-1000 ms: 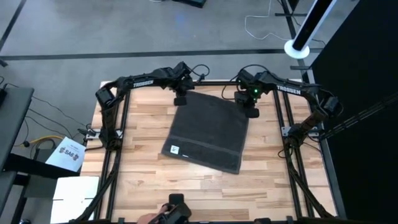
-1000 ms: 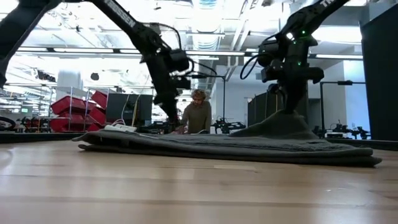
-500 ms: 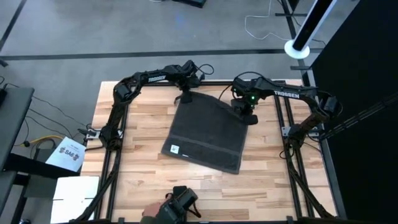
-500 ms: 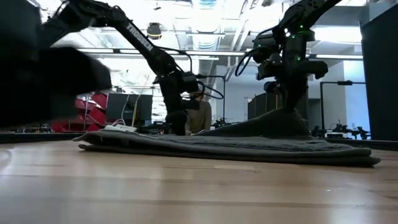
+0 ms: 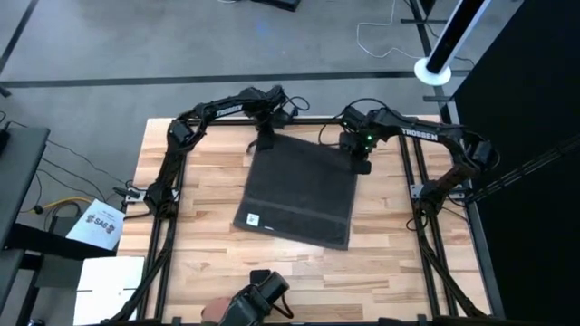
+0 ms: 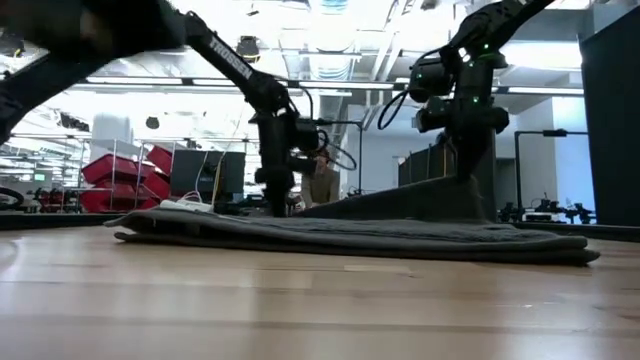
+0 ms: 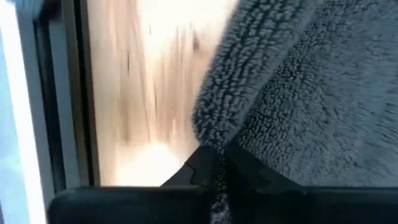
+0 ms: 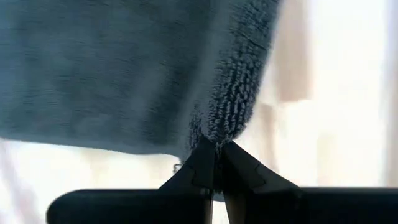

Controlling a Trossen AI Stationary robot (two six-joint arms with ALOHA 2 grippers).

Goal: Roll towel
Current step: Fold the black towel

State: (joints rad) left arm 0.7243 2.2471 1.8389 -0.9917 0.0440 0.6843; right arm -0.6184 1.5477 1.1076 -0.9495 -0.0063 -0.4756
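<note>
The dark charcoal-grey towel point(image 5: 304, 190) lies spread on the wooden table, with its small white tag point(image 5: 255, 218) near its near-left corner. My left gripper point(image 5: 265, 142) is shut on the towel's far-left corner. My right gripper point(image 5: 361, 164) is shut on its far-right corner. In the low view the far edge point(image 6: 400, 202) rises off the table at the right gripper point(image 6: 470, 170), while the near part lies flat. My left gripper pinches the towel's far-left corner point(image 7: 214, 140) between its two fingers, coming from above. That corner stays low, near the table. My right gripper pinches the far-right corner point(image 8: 217, 134) between its two fingers, from above, pointing down. That corner is lifted, and the cloth slopes down from it to the table.
A black frame point(image 5: 408, 163) runs along the table's sides and far edge. A person's hand with a dark device point(image 5: 254, 303) shows at the near edge. Bare wood lies to the left and near side of the towel.
My left gripper has gone a little toward the table's right and taken hold of the far-left corner. My right gripper has kept its hold on the far-right corner and shifted slightly. The towel's near edge has slid a little toward the left.
</note>
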